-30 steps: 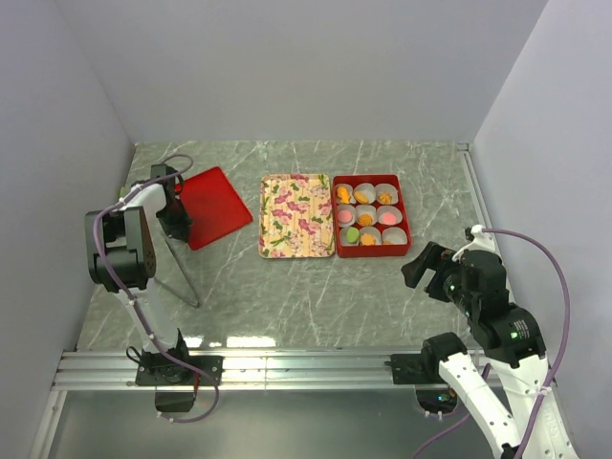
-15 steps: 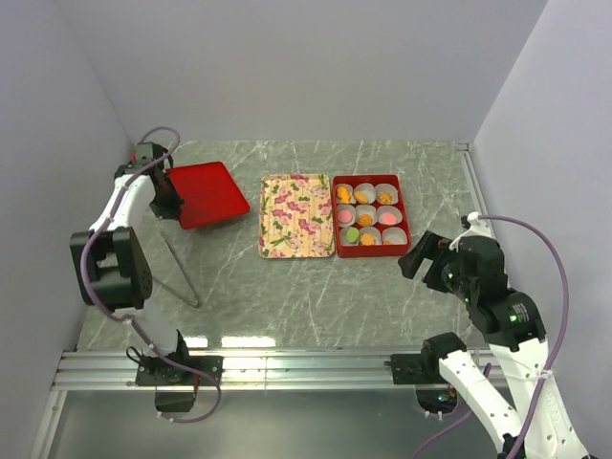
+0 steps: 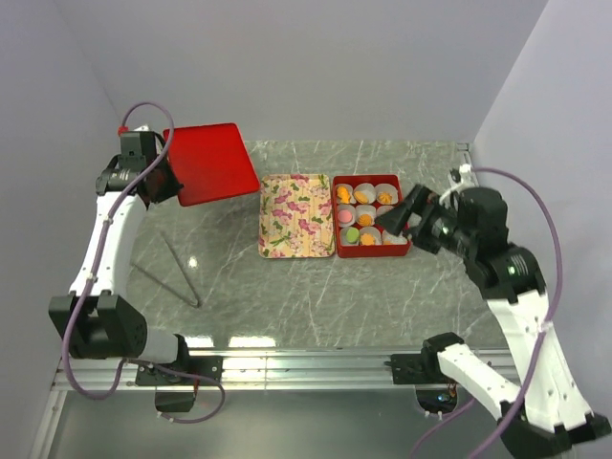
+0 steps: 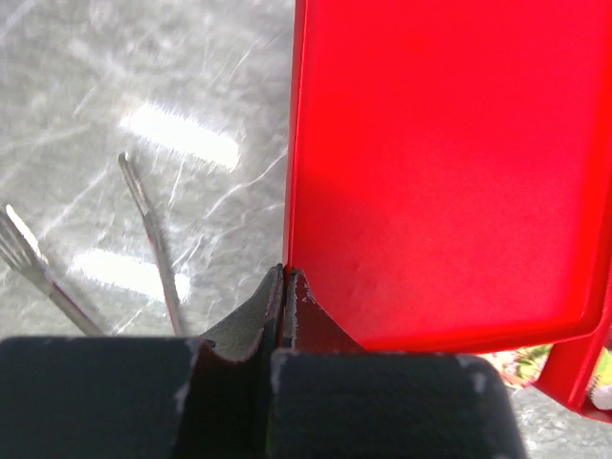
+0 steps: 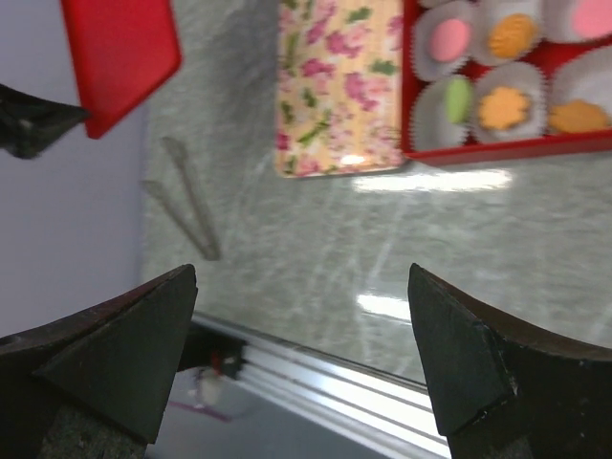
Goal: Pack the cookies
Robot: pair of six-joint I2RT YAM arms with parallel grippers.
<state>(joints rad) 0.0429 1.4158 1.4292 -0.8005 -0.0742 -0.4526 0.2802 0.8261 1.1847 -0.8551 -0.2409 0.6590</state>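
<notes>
The cookies [image 3: 366, 218] are small orange, pink and green rounds sitting in white paper cups inside the red box [image 3: 363, 252]; the right wrist view also shows the cookies [image 5: 502, 107]. My left gripper [image 3: 161, 182] is shut on the edge of the red lid [image 3: 212, 161] and holds it tilted in the air at the back left. In the left wrist view the left gripper [image 4: 286, 274] pinches the lid [image 4: 449, 163] by its rim. My right gripper [image 3: 402, 218] hovers open and holding nothing over the box's front right corner.
A cream floral tray [image 3: 297, 214] lies just left of the red box, touching it. Metal tongs [image 3: 179, 270] lie on the marble table at the front left. Grey walls close in the left, back and right sides. An aluminium rail [image 3: 287, 368] runs along the near edge.
The left arm has lifted the red lid off the table and raised it toward the back. The right arm has risen and swung left toward the red box, staying open.
</notes>
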